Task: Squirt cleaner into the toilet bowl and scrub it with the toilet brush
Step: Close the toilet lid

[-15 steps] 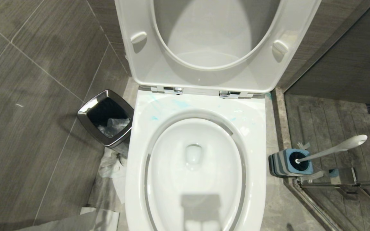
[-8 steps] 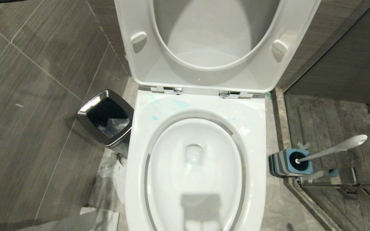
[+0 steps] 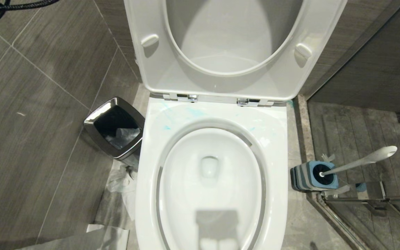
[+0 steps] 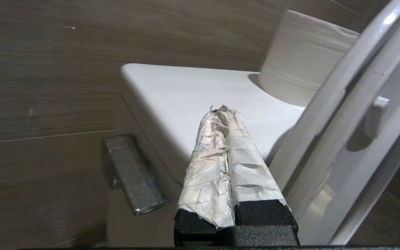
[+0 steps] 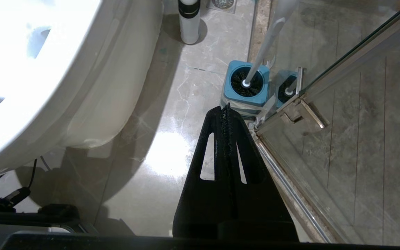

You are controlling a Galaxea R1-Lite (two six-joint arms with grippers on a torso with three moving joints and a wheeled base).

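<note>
The toilet bowl (image 3: 151, 166) stands in the middle of the head view with its seat and lid (image 3: 151, 69) raised. Thin turquoise smears of cleaner (image 3: 195, 111) mark the back of its rim. The toilet brush (image 3: 359, 161) leans in its blue-and-grey striped holder (image 3: 307, 178) on the floor to the right of the bowl. My left gripper (image 4: 221, 110) is shut and empty, its fingers wrapped in pale tape; it is up by the white tank top (image 4: 179, 86), beside the raised seat (image 4: 352, 114). Above the floor, my right gripper (image 5: 225, 108) is shut and empty, just short of the holder (image 5: 247, 83).
A steel bin with black liner (image 3: 115, 126) stands left of the bowl, crumpled paper (image 3: 122, 180) below it. A paper roll (image 4: 304, 55) sits on the tank, a chrome flush lever (image 4: 130, 173) on its side. Glass shower door (image 5: 342, 104) at right; white cylinder (image 5: 189, 21) on the floor.
A black cable has come into the top left corner of the head view. The bowl, brush and bin have not moved.
</note>
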